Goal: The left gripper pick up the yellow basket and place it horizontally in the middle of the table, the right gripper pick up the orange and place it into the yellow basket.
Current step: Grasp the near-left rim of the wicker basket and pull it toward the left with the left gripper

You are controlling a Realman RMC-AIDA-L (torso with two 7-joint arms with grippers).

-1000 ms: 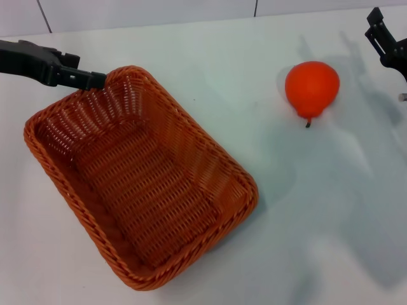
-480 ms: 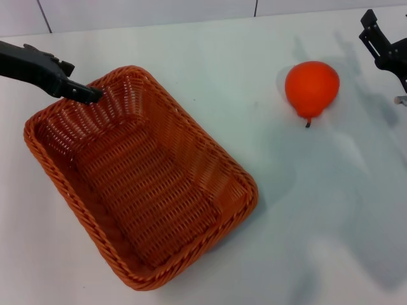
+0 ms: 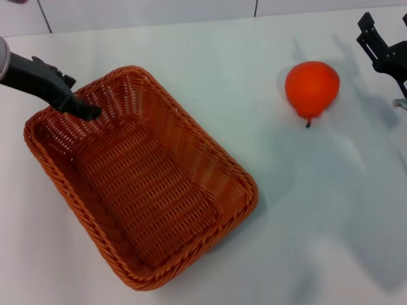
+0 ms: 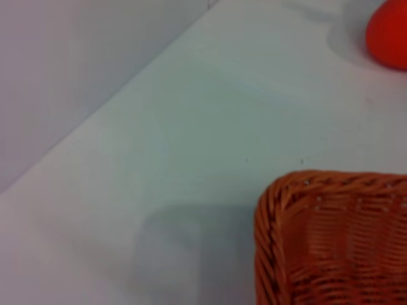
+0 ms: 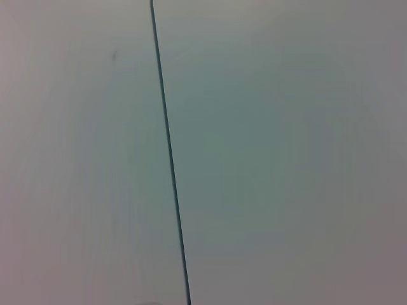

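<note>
Now, over at the far left, the left gripper (image 3: pixel 86 112) dips its black fingertips inside the near-left corner of the yellow basket (image 3: pixel 140 178), tips drawn narrow, nothing between them as far as the head view shows. The basket spreads out below and to the right of that claw, sitting at a slant on the white table (image 3: pixel 210 63), its braided rim also showing in the left wrist view (image 4: pixel 273 210). Moving right, the orange (image 3: pixel 311 88) lies on the table, well clear of the basket, stem toward the robot. Just right of it, slightly beyond, hangs the right gripper (image 3: pixel 381 47), partly cut off; it is open.
</note>
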